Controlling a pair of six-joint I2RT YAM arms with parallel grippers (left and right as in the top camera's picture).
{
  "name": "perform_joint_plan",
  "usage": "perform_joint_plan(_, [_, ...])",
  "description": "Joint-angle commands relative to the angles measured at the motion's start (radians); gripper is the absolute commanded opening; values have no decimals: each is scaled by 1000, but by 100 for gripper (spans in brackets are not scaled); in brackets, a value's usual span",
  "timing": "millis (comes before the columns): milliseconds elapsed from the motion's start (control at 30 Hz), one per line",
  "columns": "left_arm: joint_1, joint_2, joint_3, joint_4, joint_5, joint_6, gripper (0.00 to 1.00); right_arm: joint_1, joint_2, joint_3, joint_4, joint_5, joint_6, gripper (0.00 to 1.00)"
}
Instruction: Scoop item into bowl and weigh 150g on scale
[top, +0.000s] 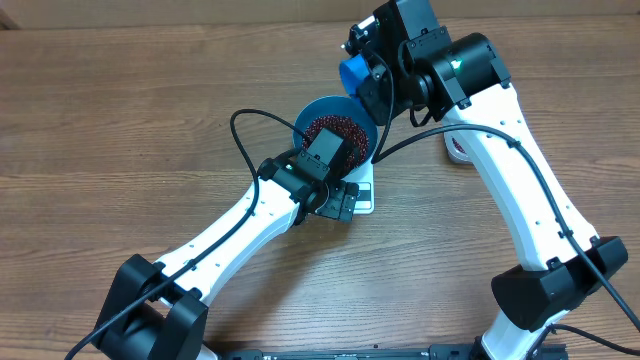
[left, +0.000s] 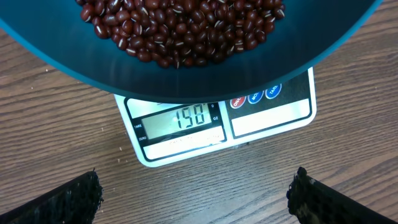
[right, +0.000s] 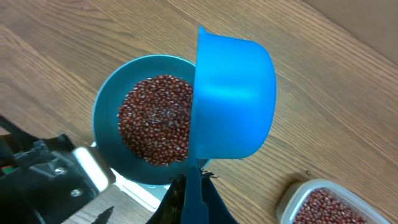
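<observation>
From overhead, the bowl (top: 312, 108) sat on the scale (top: 366, 195) near the middle of the table (top: 120, 120), with the beans (top: 335, 128) heaped inside it. The right gripper (top: 375, 84) held a blue scoop (top: 352, 72) just past the bowl's far rim.

In the left wrist view, the left gripper (left: 196, 199) hung spread wide and empty. Its 2 fingertips (left: 68, 202) were low over the table in front of the scale. The display (left: 180, 119) read 150, and the bowl of beans filled the top of the view.

In the right wrist view, the right gripper was clenched on the scoop's handle. The scoop was tipped on its side, mouth toward the bowl, overlapping its rim. A clear tub (right: 323, 205) holding more beans stood apart at the lower right.
</observation>
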Motion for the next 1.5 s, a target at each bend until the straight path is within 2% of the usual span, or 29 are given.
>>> perform_joint_plan(0, [5,4,-5,0,-16,-3,99,6,-6,6,9,-35,-7,5])
perform_joint_plan(100, [5,4,-5,0,-16,-3,99,6,-6,6,9,-35,-6,5])
perform_joint_plan(300, [5,4,-5,0,-16,-3,100,-15,-6,6,19,-48,94,4])
perform_joint_plan(500, [5,4,-5,0,-16,-3,100,-65,-6,6,31,-195,103,4])
perform_joint_plan(1333, [5,4,-5,0,-16,-3,100,-97,-6,6,23,-191,103,5])
perform_joint_plan(1467, [5,4,-5,0,-16,-3,100,-106,-6,6,23,-192,138,5])
